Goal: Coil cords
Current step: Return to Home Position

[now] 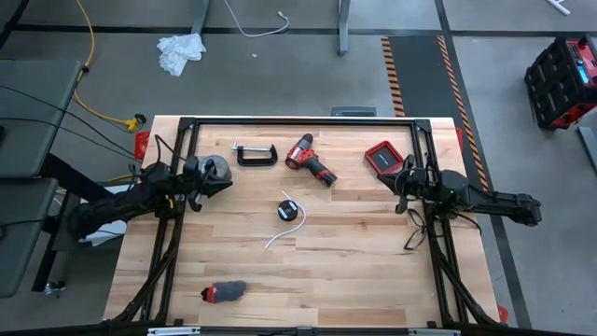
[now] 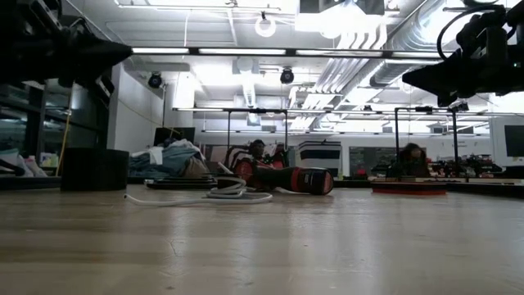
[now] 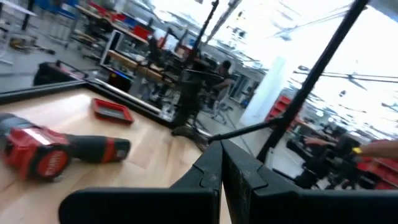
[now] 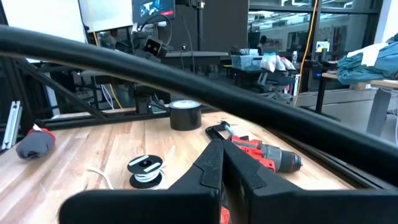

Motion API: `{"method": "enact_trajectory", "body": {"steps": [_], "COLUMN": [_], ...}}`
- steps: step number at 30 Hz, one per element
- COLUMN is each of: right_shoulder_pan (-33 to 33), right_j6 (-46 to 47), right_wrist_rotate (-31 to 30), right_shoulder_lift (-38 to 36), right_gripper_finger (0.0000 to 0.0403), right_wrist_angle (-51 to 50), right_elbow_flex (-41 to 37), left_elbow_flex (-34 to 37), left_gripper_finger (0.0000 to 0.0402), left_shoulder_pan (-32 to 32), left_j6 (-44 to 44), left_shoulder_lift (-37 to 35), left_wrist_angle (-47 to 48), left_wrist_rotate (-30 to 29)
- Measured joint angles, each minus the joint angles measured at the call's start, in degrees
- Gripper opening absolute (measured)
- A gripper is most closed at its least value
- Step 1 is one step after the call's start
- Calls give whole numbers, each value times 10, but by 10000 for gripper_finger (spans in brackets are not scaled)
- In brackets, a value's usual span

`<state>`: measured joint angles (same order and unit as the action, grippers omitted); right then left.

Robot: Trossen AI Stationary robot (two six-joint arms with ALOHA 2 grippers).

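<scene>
The left tool (image 1: 200,180) and right tool (image 1: 404,181) are pinched together, empty, at opposite sides of the table (image 1: 354,271). The cord (image 1: 297,224) lies mid-table, mostly wound on its disc (image 4: 145,165), tail loose. It is probably light, limp and springy, so grip the disc's rim.

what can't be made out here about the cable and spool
- Turns of white cable on the spool: too small in high view, edge-on in low view.
- Part of the cable's loose tail: right wrist view, hidden behind the right claw.
- Spool: out of frame in left wrist view, past the left claw.
</scene>
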<state>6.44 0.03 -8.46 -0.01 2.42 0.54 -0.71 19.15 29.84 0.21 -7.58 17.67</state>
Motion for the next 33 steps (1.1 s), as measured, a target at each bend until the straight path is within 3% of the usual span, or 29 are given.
{"method": "enact_trajectory", "body": {"steps": [8,28,30,33], "right_shoulder_pan": [-3,-9,-9,-9], "right_j6": [0,0,0,0], "right_wrist_rotate": [1,2,2,3], "right_shoulder_lift": [0,10,10,10], "right_gripper_finger": [0,0,0,0], "right_wrist_angle": [0,0,0,0], "right_elbow_flex": [0,0,0,0], "left_elbow_flex": [0,0,0,0], "left_gripper_finger": [1,1,1,1], "left_shoulder_pan": [-86,-140,-162,-212], "left_j6": [0,0,-67,-361], "left_shoulder_lift": [0,0,0,0], "left_wrist_angle": [10,43,46,58], "left_wrist_rotate": [2,-3,-12,-90]}}
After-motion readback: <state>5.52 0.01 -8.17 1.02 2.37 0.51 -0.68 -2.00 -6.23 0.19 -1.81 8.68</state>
